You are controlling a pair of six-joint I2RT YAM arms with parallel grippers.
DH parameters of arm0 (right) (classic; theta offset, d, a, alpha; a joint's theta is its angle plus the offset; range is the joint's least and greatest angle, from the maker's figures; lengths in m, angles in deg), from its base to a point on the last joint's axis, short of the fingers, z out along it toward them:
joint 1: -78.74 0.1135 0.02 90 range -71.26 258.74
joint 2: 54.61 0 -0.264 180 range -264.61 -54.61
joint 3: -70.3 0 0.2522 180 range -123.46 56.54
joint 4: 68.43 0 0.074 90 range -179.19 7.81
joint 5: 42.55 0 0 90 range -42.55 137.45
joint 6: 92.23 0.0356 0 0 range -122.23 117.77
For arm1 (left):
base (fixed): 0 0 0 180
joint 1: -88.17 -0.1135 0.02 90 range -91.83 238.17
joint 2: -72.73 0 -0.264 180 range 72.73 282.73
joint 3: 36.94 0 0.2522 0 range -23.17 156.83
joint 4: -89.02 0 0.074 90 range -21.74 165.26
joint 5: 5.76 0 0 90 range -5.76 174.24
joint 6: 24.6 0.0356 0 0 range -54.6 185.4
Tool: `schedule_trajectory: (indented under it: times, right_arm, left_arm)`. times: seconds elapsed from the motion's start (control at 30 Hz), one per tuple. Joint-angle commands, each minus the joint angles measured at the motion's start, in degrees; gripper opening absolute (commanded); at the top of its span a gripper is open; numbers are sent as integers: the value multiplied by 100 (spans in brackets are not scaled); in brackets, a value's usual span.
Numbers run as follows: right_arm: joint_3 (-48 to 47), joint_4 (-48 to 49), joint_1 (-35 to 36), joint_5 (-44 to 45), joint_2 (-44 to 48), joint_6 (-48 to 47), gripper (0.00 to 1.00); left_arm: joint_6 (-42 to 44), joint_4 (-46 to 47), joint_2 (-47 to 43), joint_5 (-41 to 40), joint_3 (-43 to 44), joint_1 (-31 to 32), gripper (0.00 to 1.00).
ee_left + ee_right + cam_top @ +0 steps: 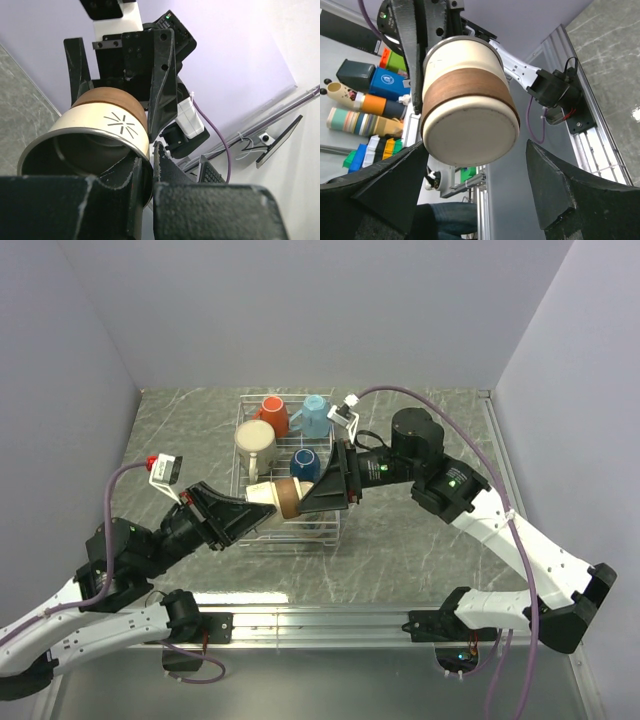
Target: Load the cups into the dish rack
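Cream-and-brown cup (285, 496) held sideways over the dish rack's (300, 540) near end.
Left gripper (252, 506) clamps its rim; right gripper's (312, 492) fingers stand apart around its base.

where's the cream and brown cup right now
Top view: the cream and brown cup hangs sideways above the near end of the dish rack, held at its rim by the left gripper, with the right gripper open around its base.
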Motion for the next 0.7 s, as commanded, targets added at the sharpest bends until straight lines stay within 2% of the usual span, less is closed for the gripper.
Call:
schedule_trajectory:
  times: [0.0, 0.1, 0.37, 0.5, 0.6, 0.67]
  right_arm:
    - [171, 43, 47, -9, 112, 94, 85]
    - [312, 420, 56, -26, 182, 375, 85]
    - [716, 2186, 47, 167, 279, 1667, 85]
    - [927, 2671, 47, 386, 332, 2001, 84]
    - [1007, 2821, 47, 440, 384, 2098, 80]
    - [1024, 2795, 47, 440, 393, 2064, 70]
  left_arm:
    - [352, 499, 114, 137, 468, -10, 0]
    - [379, 656, 132, 164, 372, -10, 0]
    - [361, 991, 413, 296, 205, -10, 0]
    - [431, 921, 562, 305, 266, -10, 0]
    - [449, 895, 563, 261, 275, -10, 0]
    - [449, 886, 537, 208, 257, -10, 0]
